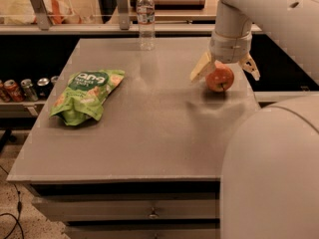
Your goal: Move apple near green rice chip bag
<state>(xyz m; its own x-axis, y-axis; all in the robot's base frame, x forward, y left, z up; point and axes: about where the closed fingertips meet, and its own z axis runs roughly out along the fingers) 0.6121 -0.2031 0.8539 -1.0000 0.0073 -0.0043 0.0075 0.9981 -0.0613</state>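
Note:
The red-orange apple [220, 78] sits on the grey table [149, 133] at its right side. My gripper [225, 77] hangs straight over it, its two pale fingers [201, 67] spread wider than the apple, one on each side, so it is open. The light green rice chip bag [84, 96] lies flat on the left part of the table, far from the apple, with bare tabletop between them.
A clear plastic water bottle [145, 19] stands at the table's back edge. Several soda cans [22, 88] stand on a lower shelf to the left. My arm and body [269, 173] fill the right foreground. Drawers [149, 213] sit under the table front.

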